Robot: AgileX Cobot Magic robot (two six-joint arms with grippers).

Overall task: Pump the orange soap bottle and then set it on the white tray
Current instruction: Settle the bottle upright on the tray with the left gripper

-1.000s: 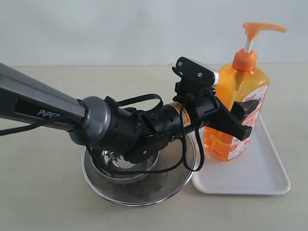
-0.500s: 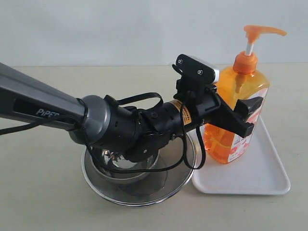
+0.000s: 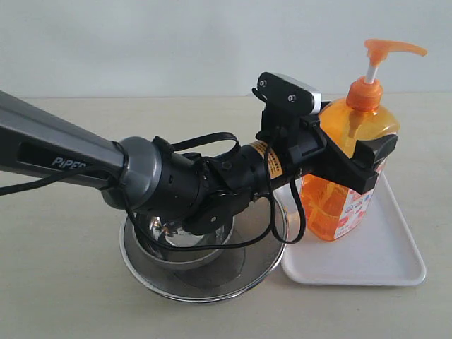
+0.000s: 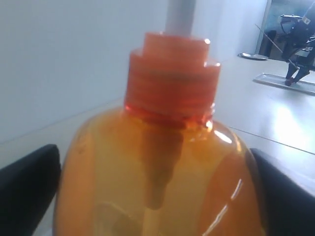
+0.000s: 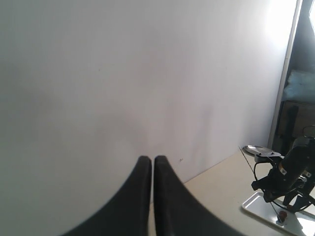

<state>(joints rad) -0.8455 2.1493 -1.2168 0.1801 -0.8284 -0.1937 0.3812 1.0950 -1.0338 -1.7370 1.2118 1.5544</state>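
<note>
Climbed since a second ago: has opened fingers around the orange soap bottle near its shoulder now rather than across the label, with the left gripper reaching in over the steel strainer. Carried the pump head a touch right and lower meanwhile. Has the bottle loose between both black fingers, spread wider than the bottle's width and showing a gap at the left one in the left wrist view. Stands, or seems to stand, base-down on the white tray, at the end nearest the strainer; cannot quite tell whether fully settled or a hair above the surface. Shows the white stem fully extended. Suggests placing is all but done: probably only backing off remains. Risks toppling so tall a bottle if drawn away crookedly or before the base sits flat. Leaves the right gripper pressed together on nothing, facing a blank wall.
</note>
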